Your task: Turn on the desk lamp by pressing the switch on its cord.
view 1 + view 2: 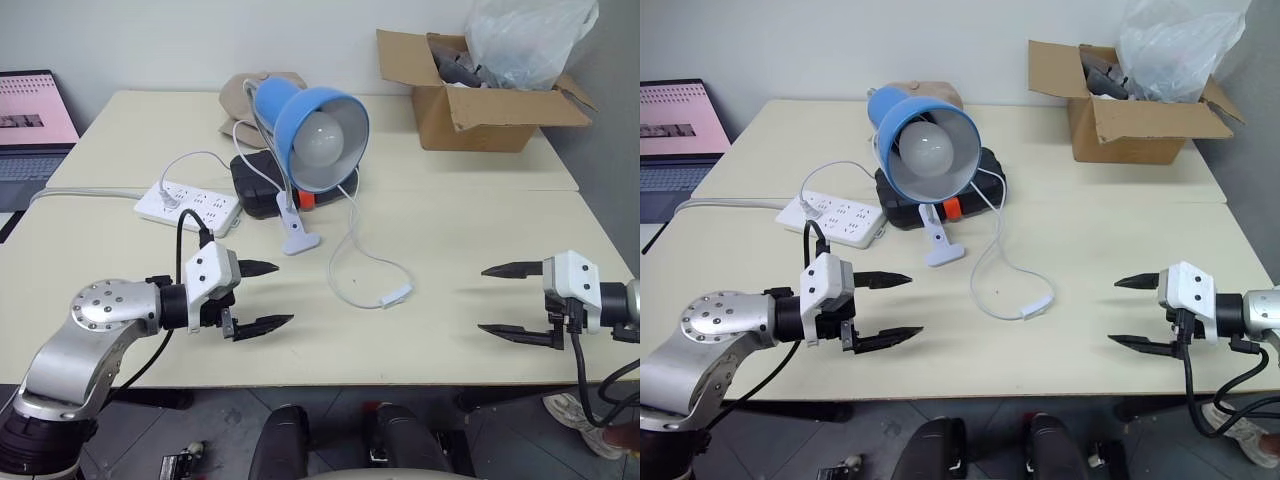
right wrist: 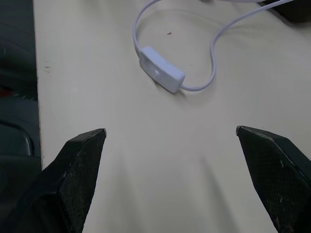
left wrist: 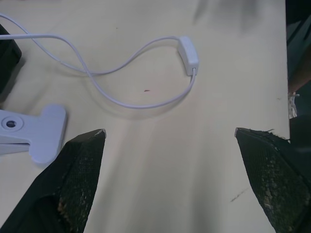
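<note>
Left eye view: lamp [image 1: 318,125] stands mid-table [image 1: 480,230], clipped upright, its cord [image 1: 352,262] looping forward to the switch [image 1: 396,296]. Left gripper [image 1: 262,296] and right gripper [image 1: 505,300] hover either side, fingers spread wide, holding nothing.

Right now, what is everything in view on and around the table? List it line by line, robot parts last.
lamp: 1, blue shade, white bulb unlit, white clip base, mid-table
cord: 1, white, loops from the lamp toward the front
switch: 1, white, on the cord, lying between the two grippers
power strip: 1, white, left of the lamp
black box: 1, black with an orange part, behind the lamp's clip
tan object: 1, behind the lamp, unclear what
cardboard box: 1, brown, far right corner, clear plastic bag in it
laptop: 1, pink screen, far left
table: 1, cream
left gripper: 1, black fingers, open, above the table
right gripper: 1, black fingers, open, above the table
</note>
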Available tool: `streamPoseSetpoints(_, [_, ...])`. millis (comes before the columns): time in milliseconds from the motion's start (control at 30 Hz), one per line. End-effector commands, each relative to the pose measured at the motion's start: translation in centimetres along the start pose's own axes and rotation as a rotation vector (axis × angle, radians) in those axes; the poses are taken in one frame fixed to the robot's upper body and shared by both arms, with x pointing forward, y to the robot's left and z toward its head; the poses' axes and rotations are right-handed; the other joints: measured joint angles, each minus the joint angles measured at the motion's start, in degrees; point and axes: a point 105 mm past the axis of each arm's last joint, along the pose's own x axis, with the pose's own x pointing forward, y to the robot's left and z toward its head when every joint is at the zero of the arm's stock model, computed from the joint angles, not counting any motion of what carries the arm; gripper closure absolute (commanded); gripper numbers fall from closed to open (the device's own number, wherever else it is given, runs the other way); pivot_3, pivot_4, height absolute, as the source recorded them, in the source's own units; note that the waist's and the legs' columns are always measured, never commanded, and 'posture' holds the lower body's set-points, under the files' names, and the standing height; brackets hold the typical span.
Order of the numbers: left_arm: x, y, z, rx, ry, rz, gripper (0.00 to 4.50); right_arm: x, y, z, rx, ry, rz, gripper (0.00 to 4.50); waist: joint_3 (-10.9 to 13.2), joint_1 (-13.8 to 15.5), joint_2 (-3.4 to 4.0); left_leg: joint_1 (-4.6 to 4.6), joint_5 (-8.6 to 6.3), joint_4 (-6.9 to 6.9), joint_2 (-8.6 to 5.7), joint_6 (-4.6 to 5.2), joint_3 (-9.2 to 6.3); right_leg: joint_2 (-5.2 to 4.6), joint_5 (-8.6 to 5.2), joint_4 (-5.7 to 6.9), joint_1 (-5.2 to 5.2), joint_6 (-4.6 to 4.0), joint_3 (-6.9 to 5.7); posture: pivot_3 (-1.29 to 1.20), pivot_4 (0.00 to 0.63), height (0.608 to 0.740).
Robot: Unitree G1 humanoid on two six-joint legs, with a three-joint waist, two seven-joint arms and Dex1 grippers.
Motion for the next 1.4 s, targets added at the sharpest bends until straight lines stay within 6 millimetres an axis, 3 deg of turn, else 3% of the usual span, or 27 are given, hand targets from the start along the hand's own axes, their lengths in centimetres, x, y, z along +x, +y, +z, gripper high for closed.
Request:
streamPoseSetpoints(33, [0.9, 0.1, 0.1, 0.032, -0.005, 0.051, 0.06, 0.0, 0.0, 0.7, -0.038, -0.003, -0.008, 0.00, 0.00, 0.05, 0.00, 0.00, 0.00, 0.00, 0.00, 0.00, -0.01, 0.00, 0.00, 0.00, 0.00, 0.00, -0.01, 0.00, 0.150, 0.740])
streamPoseSetpoints(167, [2.4, 0.2, 1.0, 0.010, -0.096, 0.069, 0.06, 0.1, -0.1, 0.7, -0.039, -0.005, -0.014, 0.00, -0.01, 0.12, -0.02, 0.00, 0.00, 0.06, -0.01, 0.00, -0.02, 0.00, 0.03, 0.02, 0.03, 0.06, 0.00, 0.00, 0.150, 0.740])
streamPoseSetpoints(300, [4.9, -0.7, 0.4, 0.063, -0.058, 0.046, 0.06, 0.2, 0.1, 1.0, -0.036, -0.010, -0.016, 0.00, -0.01, 0.16, -0.01, 0.01, 0.00, 0.09, -0.04, 0.01, -0.02, 0.00, 0.07, 0.02, 0.06, 0.12, 0.03, 0.00, 0.150, 0.740])
streamPoseSetpoints(433, [7.3, -1.9, 1.3, 0.078, -0.107, -0.020, 0.06, 0.1, 0.3, 1.0, -0.022, -0.001, -0.024, 0.00, -0.01, 0.20, -0.01, 0.00, 0.01, 0.07, -0.03, 0.01, -0.03, 0.02, 0.07, 0.02, 0.05, 0.11, 0.03, 0.00, 0.150, 0.740])
streamPoseSetpoints(767, [13.2, -2.6, 1.0, 0.103, -0.086, -0.114, 0.06, 0.4, 0.6, 1.7, 0.017, 0.040, -0.074, 0.00, -0.02, 0.33, -0.03, -0.02, 0.01, 0.14, -0.07, 0.02, -0.07, 0.09, 0.10, 0.04, 0.07, 0.17, 0.08, 0.00, 0.150, 0.740])
streamPoseSetpoints(1200, [16.8, -1.8, 1.1, 0.095, -0.083, -0.096, 0.06, 0.3, 1.2, 2.6, 0.047, 0.058, -0.087, 0.00, -0.02, 0.33, -0.04, -0.06, 0.01, 0.15, -0.09, 0.02, -0.21, 0.14, 0.11, 0.04, 0.09, 0.18, 0.03, 0.00, 0.150, 0.740])
streamPoseSetpoints(1233, [16.9, -1.8, 1.1, 0.096, -0.084, -0.095, 0.43, 0.2, 1.2, 2.6, 0.047, 0.059, -0.088, 0.00, -0.02, 0.32, -0.04, -0.06, 0.01, 0.16, -0.10, 0.02, -0.22, 0.14, 0.11, 0.04, 0.09, 0.18, 0.02, 0.00, 0.150, 0.740])
streamPoseSetpoints(1300, [17.0, -2.0, 1.0, 0.100, -0.080, -0.106, 0.60, 0.2, 1.2, 2.6, 0.047, 0.059, -0.091, 0.00, -0.02, 0.29, -0.04, -0.06, 0.01, 0.16, -0.11, 0.02, -0.21, 0.14, 0.11, 0.04, 0.09, 0.18, 0.04, 0.00, 0.150, 0.740])
streamPoseSetpoints(1400, [17.1, -2.3, 1.0, 0.102, -0.083, -0.123, 1.27, 0.2, 1.1, 2.7, 0.046, 0.060, -0.093, 0.00, -0.02, 0.27, -0.04, -0.06, 0.01, 0.16, -0.10, 0.02, -0.22, 0.15, 0.10, 0.04, 0.09, 0.18, 0.03, 0.00, 0.150, 0.740])
